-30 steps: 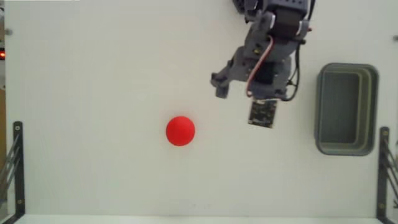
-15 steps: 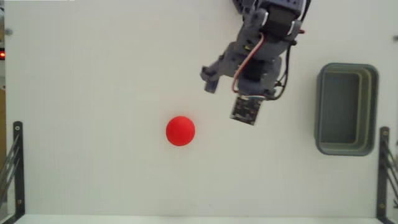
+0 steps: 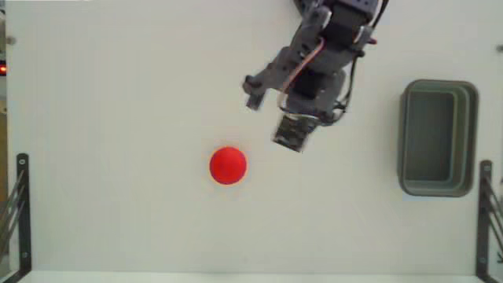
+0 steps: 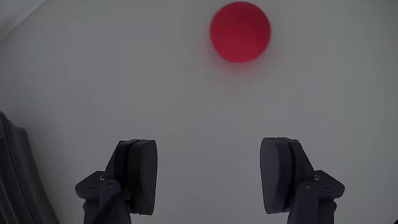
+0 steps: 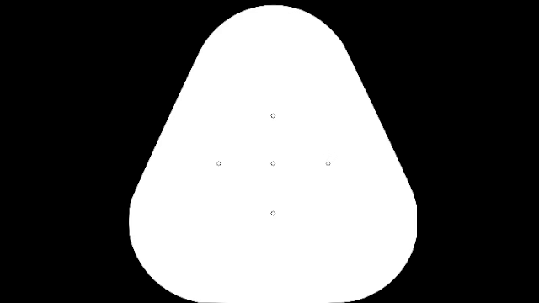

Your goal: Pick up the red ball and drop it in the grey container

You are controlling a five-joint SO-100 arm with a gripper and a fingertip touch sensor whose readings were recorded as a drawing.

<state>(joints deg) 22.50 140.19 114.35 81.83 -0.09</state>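
Since the earlier pictures the arm has been swung to the left in the fixed view, so that the gripper point(image 3: 269, 112) is now carried closer to the red ball point(image 3: 228, 166), while the ball and the grey container point(image 3: 438, 137) have been left where they were. In the fixed view the ball is seen lying on the white table point(image 3: 118, 102) a little left of the middle, below and to the left of the gripper and apart from it; nothing is touched by it. The container is set near the right edge of that view, well apart from the ball, with the arm between the two, and its inside is seen bare. In the wrist view the two dark fingers point(image 4: 140, 176) are shown spread wide apart at the near edge, with only bare table between them, and nothing is held; the gripper point(image 4: 210, 177) is thus seen parted and empty. The red ball point(image 4: 240, 32) is found at the far edge of the wrist view, slightly right of the line between the fingers and well ahead of them. Black metal brackets point(image 3: 21, 206) are seen at the lower left and lower right edges of the fixed view.
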